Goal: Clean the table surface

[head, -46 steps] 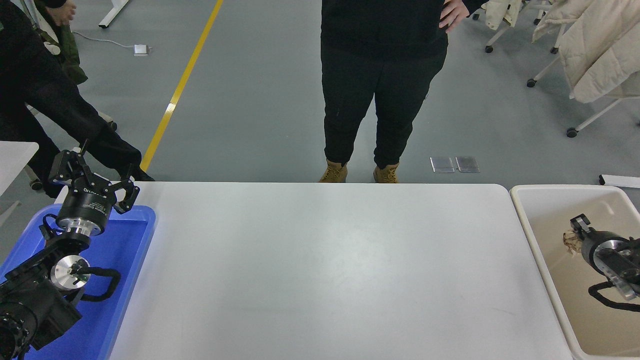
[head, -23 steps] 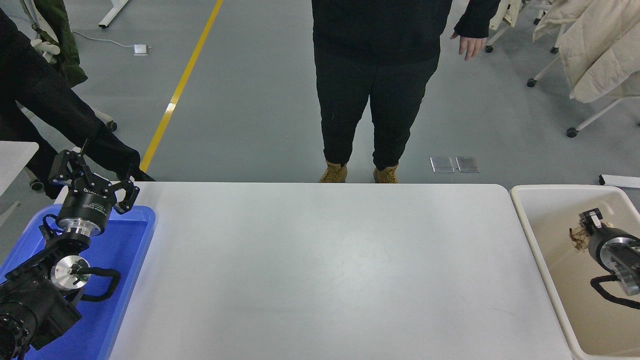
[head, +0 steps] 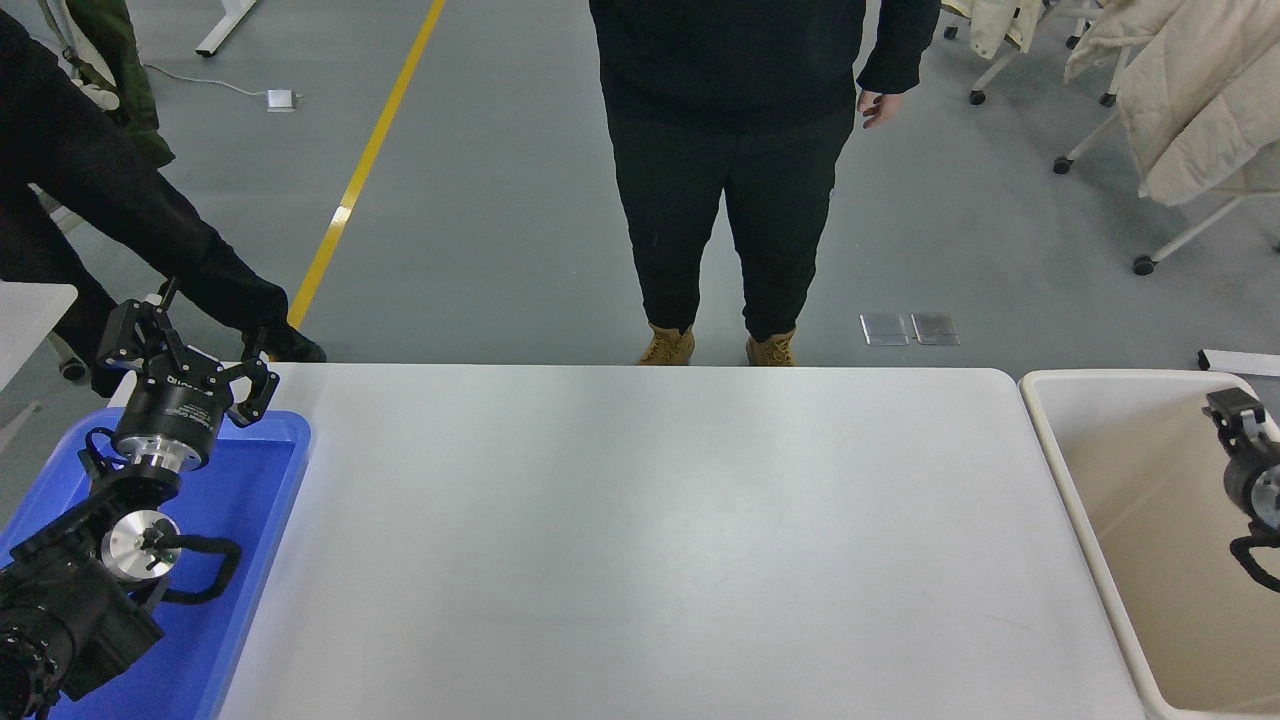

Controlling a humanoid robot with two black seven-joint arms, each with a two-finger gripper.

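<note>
Right gripper over cream bin at right edge; finger state can't be told. Left gripper spread, parked above blue tray. White table surface lies between tray and bin.

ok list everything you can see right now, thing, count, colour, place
table: 1, white, centre, nothing lying on it
tray: 1, blue, left of table
bin: 1, cream, right of table
people: 2, dark clothes, one at far side, one far left
jacket: 1, cream, top right on a chair
floor line: 1, yellow, top left
floor plates: 2, silver, behind table
left gripper: 1, black, open, over tray's far end
right gripper: 1, black, over bin at right edge
</note>
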